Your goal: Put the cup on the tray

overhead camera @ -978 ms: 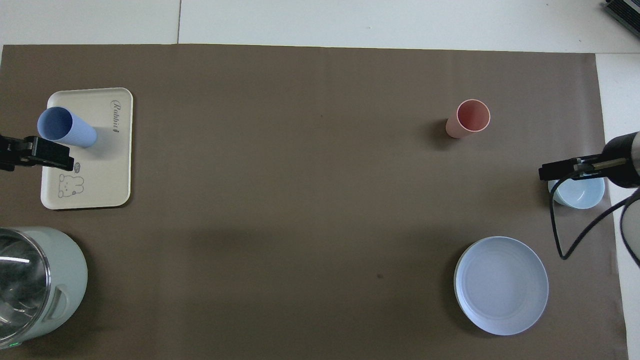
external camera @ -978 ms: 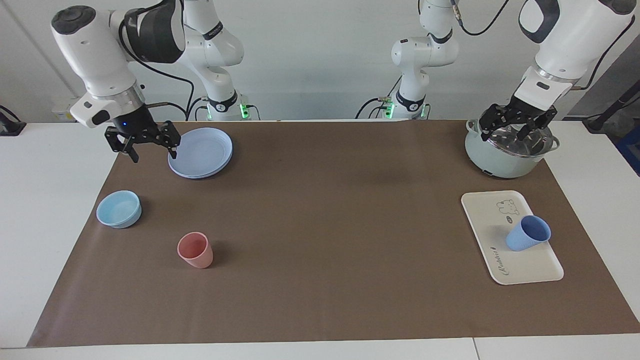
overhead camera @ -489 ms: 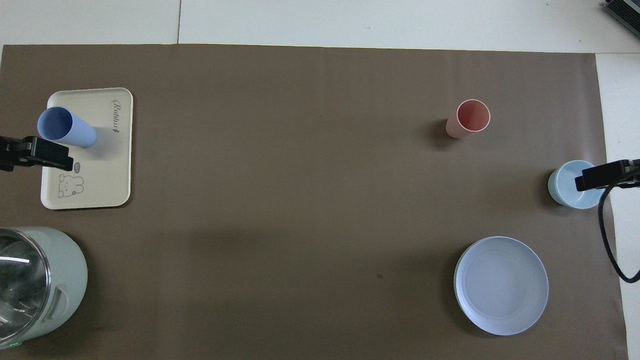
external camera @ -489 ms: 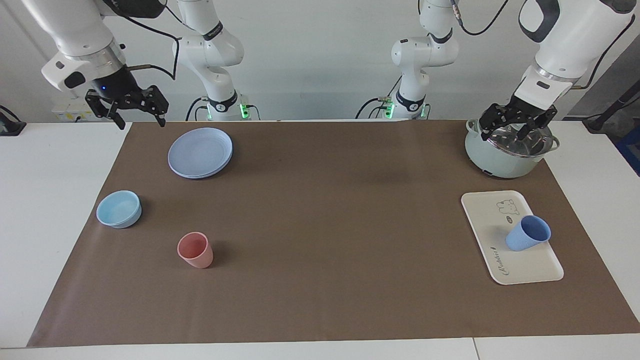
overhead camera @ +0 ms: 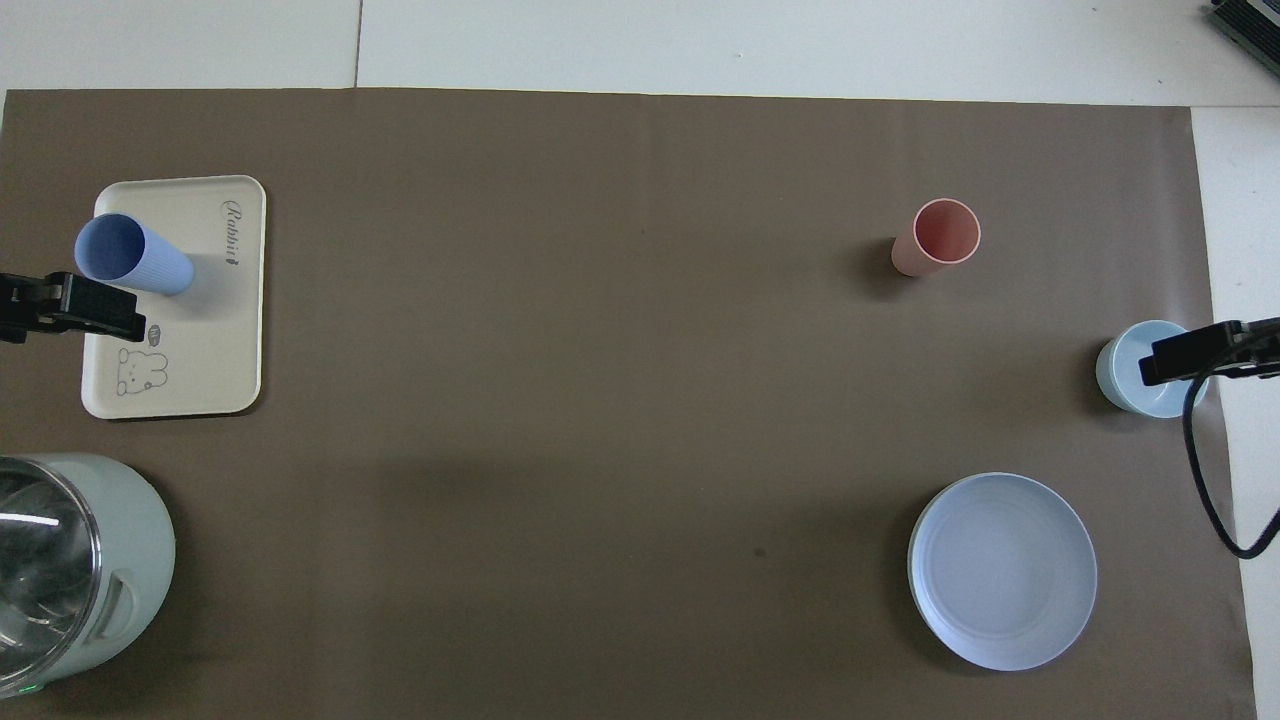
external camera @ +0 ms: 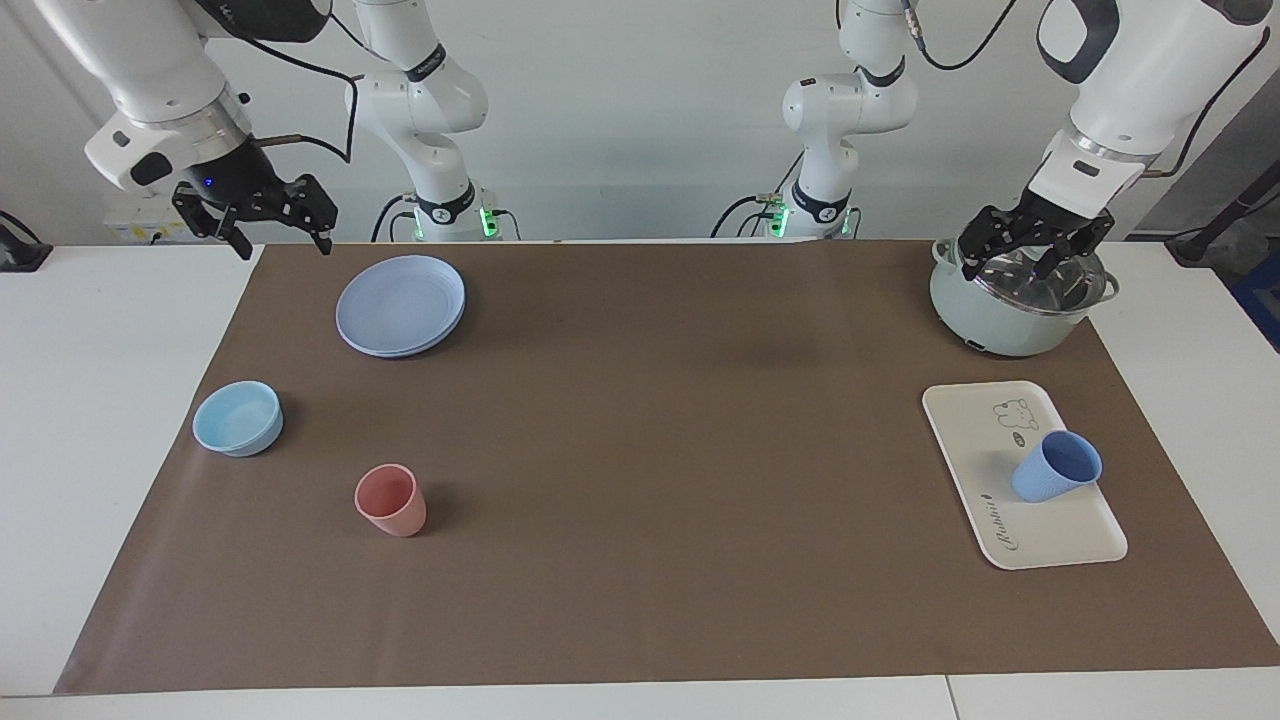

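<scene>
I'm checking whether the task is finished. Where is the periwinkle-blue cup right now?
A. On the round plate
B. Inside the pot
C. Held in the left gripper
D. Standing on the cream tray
D: the periwinkle-blue cup stands on the cream tray, with neither gripper touching it.

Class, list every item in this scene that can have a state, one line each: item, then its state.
Blue cup: upright on the tray, nothing holding it.
Tray: flat, carrying the blue cup.
Pink cup: upright, empty.
Bowl: upright, empty.
Plate: flat, empty.
Pot: lid on.
Left gripper: open, over the pot.
Right gripper: open, raised, holding nothing.
</scene>
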`<state>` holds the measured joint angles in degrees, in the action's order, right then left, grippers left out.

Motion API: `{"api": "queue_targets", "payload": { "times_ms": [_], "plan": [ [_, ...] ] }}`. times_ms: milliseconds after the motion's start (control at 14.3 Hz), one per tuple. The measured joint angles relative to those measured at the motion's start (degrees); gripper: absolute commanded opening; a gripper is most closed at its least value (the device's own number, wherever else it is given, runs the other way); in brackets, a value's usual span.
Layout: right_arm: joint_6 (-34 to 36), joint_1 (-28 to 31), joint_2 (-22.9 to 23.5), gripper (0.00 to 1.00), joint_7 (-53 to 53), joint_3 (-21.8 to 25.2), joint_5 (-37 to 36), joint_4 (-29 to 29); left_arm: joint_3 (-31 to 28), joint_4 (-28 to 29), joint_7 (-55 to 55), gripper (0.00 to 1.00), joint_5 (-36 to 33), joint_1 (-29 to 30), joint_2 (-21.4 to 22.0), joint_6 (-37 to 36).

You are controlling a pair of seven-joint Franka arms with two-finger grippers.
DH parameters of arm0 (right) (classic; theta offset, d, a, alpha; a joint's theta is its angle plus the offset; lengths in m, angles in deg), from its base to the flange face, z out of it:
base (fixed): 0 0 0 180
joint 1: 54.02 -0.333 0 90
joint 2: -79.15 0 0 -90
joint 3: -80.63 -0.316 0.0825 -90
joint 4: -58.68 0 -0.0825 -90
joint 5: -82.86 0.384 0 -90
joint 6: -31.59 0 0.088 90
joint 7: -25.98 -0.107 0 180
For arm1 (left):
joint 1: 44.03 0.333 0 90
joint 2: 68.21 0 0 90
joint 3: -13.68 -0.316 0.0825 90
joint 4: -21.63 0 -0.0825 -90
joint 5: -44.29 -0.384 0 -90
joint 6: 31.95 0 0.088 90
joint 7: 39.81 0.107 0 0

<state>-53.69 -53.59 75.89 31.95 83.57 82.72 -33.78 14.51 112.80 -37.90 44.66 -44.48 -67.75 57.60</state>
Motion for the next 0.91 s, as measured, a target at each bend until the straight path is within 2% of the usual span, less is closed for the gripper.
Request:
{"api": "queue_targets", "payload": {
  "times_ms": [279, 908],
  "plan": [
    [-1.36, -0.03, 0.0, 1.0, 0.0, -0.21, -3.01, -0.4, 0.0, 0.0, 0.0, 1.0, 0.0, 0.0, 0.0, 0.0],
    [-1.36, -0.01, 0.0, 1.0, -1.66, -0.2, -0.16, -0.45, 0.0, 0.0, -0.01, 1.0, -0.01, 0.0, 0.0, -0.01]
  ]
}}
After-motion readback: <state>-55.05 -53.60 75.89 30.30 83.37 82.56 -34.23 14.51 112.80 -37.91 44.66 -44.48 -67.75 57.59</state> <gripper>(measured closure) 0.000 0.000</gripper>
